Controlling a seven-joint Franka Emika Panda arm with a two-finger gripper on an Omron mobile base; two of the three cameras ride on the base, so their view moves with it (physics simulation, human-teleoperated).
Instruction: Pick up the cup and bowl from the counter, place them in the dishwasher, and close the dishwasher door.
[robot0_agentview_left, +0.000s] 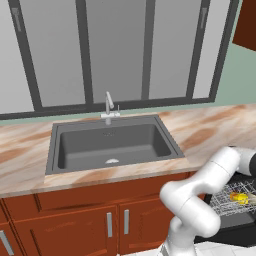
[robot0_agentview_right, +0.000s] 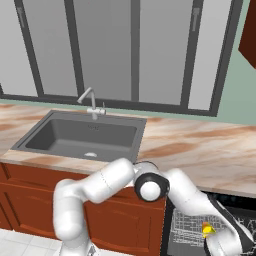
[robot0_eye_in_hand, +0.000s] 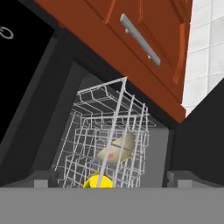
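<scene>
End effector low at the dishwasher (robot0_agentview_right: 200, 227), jaws spread wide, holding nothing; its exact spot is hidden behind the arm in both base views. Hand view looks into the dishwasher's dark cavity. Wire rack (robot0_eye_in_hand: 109, 131) pulled out, pale grey. A beige bowl (robot0_eye_in_hand: 117, 148) lies tilted inside the rack; a yellow cup (robot0_eye_in_hand: 97, 181) sits just below it, also in the rack. Yellow cup shows in the rack from both base views too. Surface (robot0_agentview_left: 210, 127) runs around the sink (robot0_agentview_left: 112, 142), with a faucet (robot0_agentview_left: 108, 107) behind the basin. Red-brown cabinets (robot0_agentview_left: 75, 220) sit beneath.
</scene>
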